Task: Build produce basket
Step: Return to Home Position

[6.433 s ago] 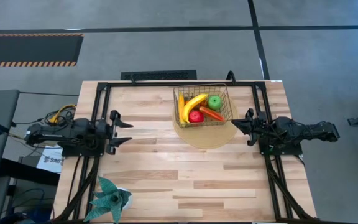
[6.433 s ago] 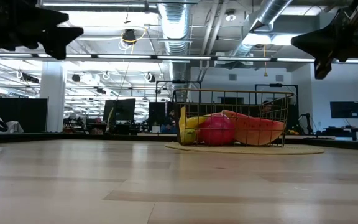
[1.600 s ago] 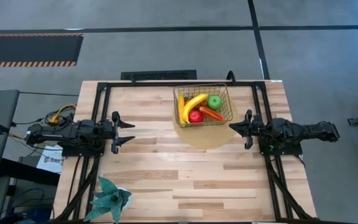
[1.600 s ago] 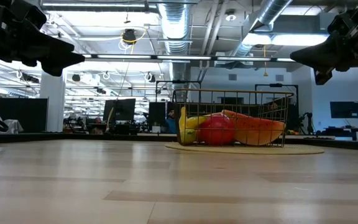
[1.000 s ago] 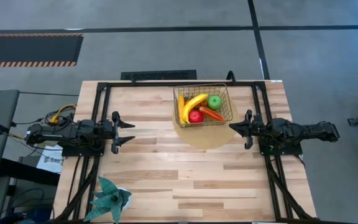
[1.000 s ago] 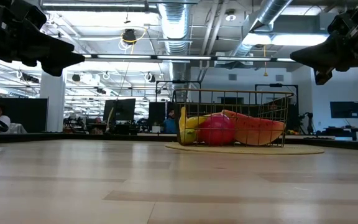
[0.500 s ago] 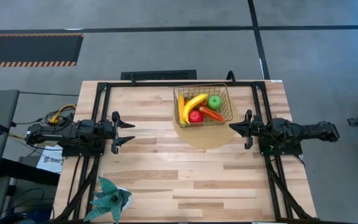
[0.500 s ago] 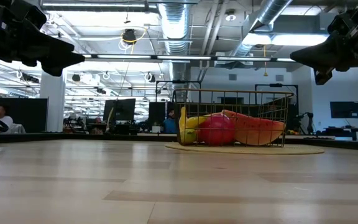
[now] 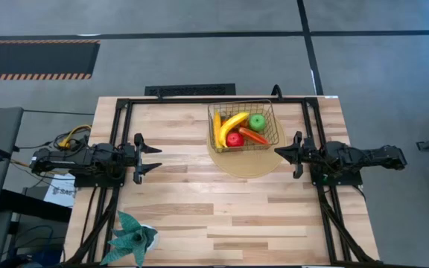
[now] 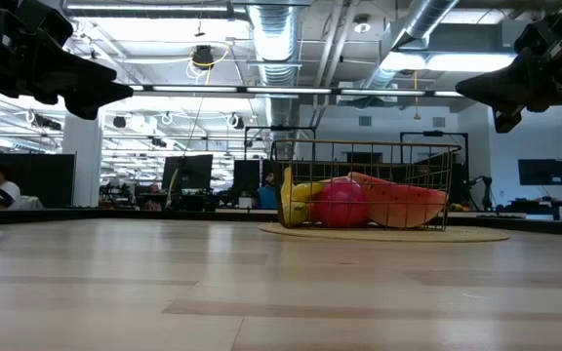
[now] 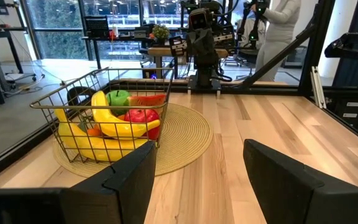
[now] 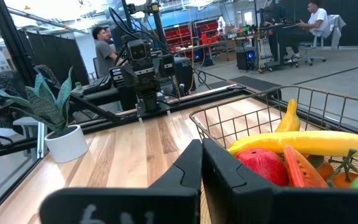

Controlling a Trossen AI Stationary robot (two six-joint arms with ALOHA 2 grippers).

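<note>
Counter seen from above, from counter height and from both wrists. The rectangular gold-coloured wire mesh basket [image 9: 241, 104] stands on a round tan woven mat [image 9: 248, 164] at the far side of the pale wooden counter [image 9: 222, 208], right of centre. Its long axis runs across the counter, from the left arm's side toward the right arm's. All the toy produce in view lies inside it: two yellow bananas [image 9: 232, 123], a red apple [image 9: 234, 139], a green apple [image 9: 257, 122] and an orange-red wedge-shaped piece [image 9: 253, 137], heaped low against the mesh. The left pincer [image 9: 149, 158] hangs over the counter's left part with its fingers spread wide and nothing between them, well apart from the basket. The right pincer [image 9: 279, 152] has its fingers pressed together and empty; it sits just beside the mat's right edge, with the basket ahead of it and a little toward the far side, so the right arm is much the nearer. A teal spiky-leaved plant [image 9: 131, 237] in a white pot stands at the near left corner. Judged from this layout, the filling is done and both arms look folded at rest; any retreat left to make leads outward, away from the basket, with the right pincer's closeness to the mesh the one clearance to mind
</note>
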